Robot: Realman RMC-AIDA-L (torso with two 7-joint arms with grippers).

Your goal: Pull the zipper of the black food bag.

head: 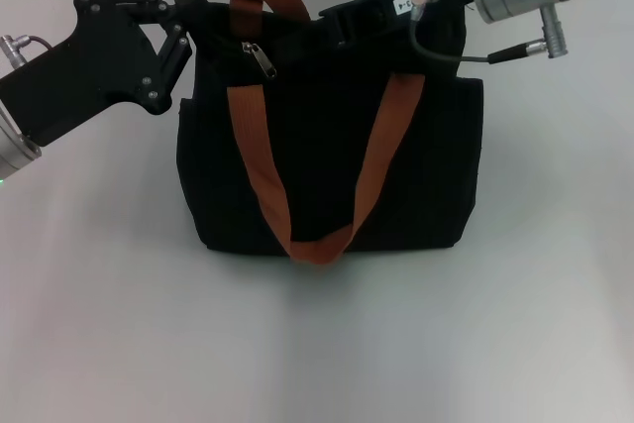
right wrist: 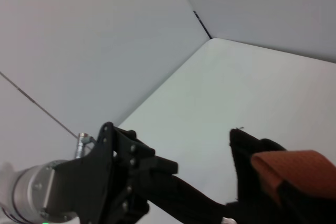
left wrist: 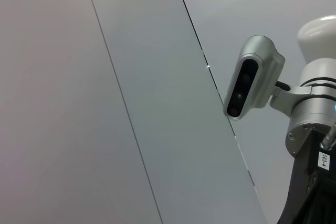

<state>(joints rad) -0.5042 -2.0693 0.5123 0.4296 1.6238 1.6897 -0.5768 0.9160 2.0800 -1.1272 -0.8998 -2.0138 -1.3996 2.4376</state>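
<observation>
The black food bag stands upright mid-table, one orange-brown handle hanging down the front, the other looped up at the top edge. The zipper, a small silver slider with a dangling tab, sits on the top track near the bag's left end. My left gripper is shut on the bag's top left corner. My right gripper rests at the top edge near the middle, right of the slider and apart from it. The right wrist view shows a bag corner and one handle.
White table surrounds the bag, with open surface in front and to both sides. A grey wall stands close behind. A cable loops off my right wrist above the bag's right shoulder.
</observation>
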